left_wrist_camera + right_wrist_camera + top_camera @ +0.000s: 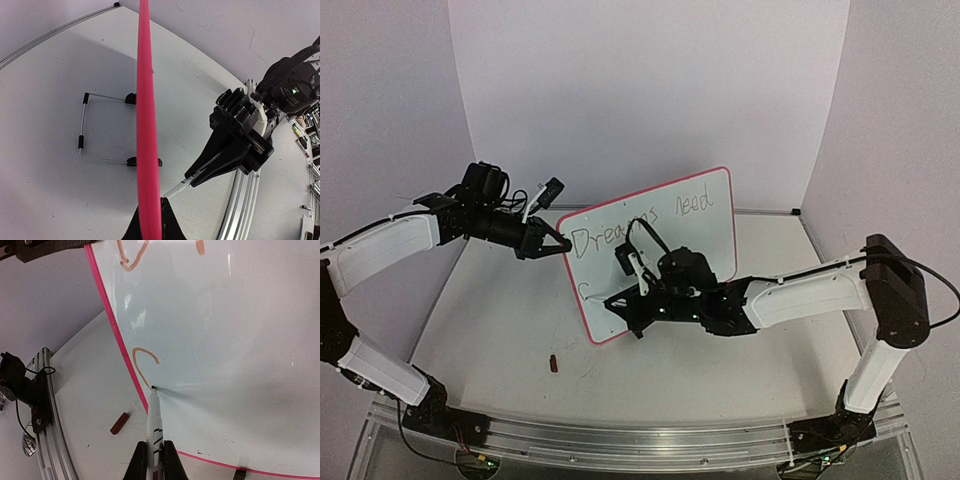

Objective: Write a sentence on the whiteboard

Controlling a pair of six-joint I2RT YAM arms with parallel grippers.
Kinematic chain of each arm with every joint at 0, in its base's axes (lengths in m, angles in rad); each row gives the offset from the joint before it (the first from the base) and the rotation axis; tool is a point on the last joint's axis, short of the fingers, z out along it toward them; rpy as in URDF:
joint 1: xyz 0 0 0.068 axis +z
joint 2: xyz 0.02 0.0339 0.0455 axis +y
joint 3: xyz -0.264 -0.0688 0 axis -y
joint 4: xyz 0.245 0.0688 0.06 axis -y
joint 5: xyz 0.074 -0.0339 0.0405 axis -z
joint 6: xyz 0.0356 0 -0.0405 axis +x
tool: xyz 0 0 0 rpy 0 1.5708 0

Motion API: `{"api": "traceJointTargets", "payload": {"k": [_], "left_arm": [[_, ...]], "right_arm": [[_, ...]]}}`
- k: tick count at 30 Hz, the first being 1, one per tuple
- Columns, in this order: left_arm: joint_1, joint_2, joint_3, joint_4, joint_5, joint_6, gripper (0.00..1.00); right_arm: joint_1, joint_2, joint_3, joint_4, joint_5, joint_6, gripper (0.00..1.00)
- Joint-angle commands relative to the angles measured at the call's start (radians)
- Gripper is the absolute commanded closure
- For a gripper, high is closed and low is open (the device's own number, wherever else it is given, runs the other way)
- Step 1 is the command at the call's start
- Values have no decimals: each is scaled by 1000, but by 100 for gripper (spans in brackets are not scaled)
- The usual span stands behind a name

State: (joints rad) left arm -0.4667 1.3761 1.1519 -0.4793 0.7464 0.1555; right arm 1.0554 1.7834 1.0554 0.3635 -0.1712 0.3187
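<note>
Whiteboard [695, 215] upright on desk [510, 330], left pincer [558, 243] clenched on its edge; right pincer [155, 454] grasps marker [153, 415], tip touching second line. We judge light, even pressure keeps sentence [620, 238] legible.

1. The whiteboard [705, 245] stands upright near the middle of the table [500, 320], leaning back.
2. The sentence [640, 225] runs along the board's top; a single letter sits below it at the left.
3. The left gripper [560, 243] clamps the board's left edge.
4. The right gripper [155, 452], before the board's lower left, holds the marker pen [152, 415], whose tip touches the board just under that letter.
5. A wire stand [80, 142] sits behind the board.
6. A cap [553, 364] lies on the table, before and left of the board.
</note>
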Motion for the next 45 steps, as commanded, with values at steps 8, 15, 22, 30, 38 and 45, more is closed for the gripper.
{"api": "traceJointTargets", "payload": {"k": [8,15,22,30,38,45], "left_arm": [[-27,40,-3,-91,-22,15,100],[-27,43,-3,-91,-21,15,100],[-29,46,-2,-91,-19,15,100],[-29,48,-1,-92,-21,15,100],[-29,47,-1,-94,-21,15,100],[-29,42,-1,-94,-24,17,100]], "right_arm": [[-9,-65,17,67,84,6,100],[-10,-56,9,72,86,9,100],[-10,-33,-22,72,82,25,100],[-10,-14,-43,71,80,38,100],[-10,-12,-33,49,84,30,100],[-10,3,-29,38,79,36,100]]}}
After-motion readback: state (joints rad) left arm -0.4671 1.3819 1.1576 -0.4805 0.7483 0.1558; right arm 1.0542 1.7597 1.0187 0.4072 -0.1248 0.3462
